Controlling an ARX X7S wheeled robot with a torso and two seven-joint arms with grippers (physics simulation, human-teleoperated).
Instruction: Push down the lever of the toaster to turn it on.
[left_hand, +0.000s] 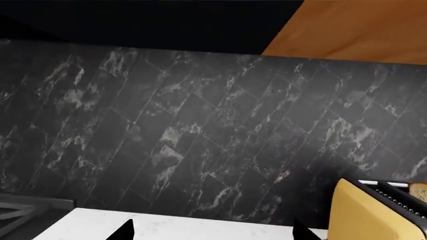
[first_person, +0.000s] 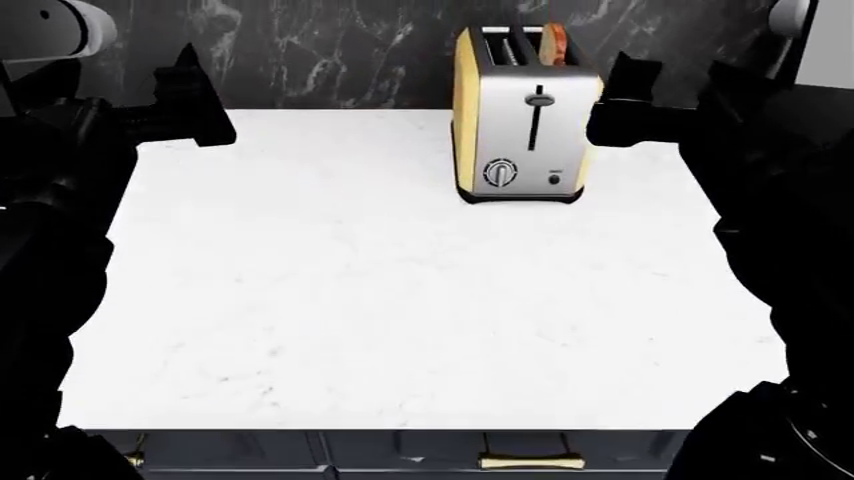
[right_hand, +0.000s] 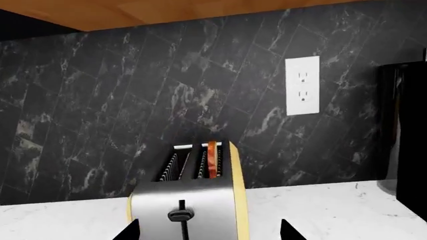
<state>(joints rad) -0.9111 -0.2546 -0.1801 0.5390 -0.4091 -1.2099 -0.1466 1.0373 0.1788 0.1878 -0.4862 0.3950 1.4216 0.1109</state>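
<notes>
Right gripper (first_person: 603, 98) beside one toaster (first_person: 521, 120), one lever (first_person: 538, 100)

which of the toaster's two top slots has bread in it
The slot on the right in the head view of the yellow-sided, steel-faced toaster holds a browned slice; the neighbouring slot shows only empty wire guides.

Both arms matte black, chunky, angular w/ faceted silhouettes; no cables or markings visible. Left gripper (first_person: 200, 105) & right gripper (first_person: 617, 100) black, blocky. Pale grey-white rounded caps behind each gripper, at shoulders.
</notes>
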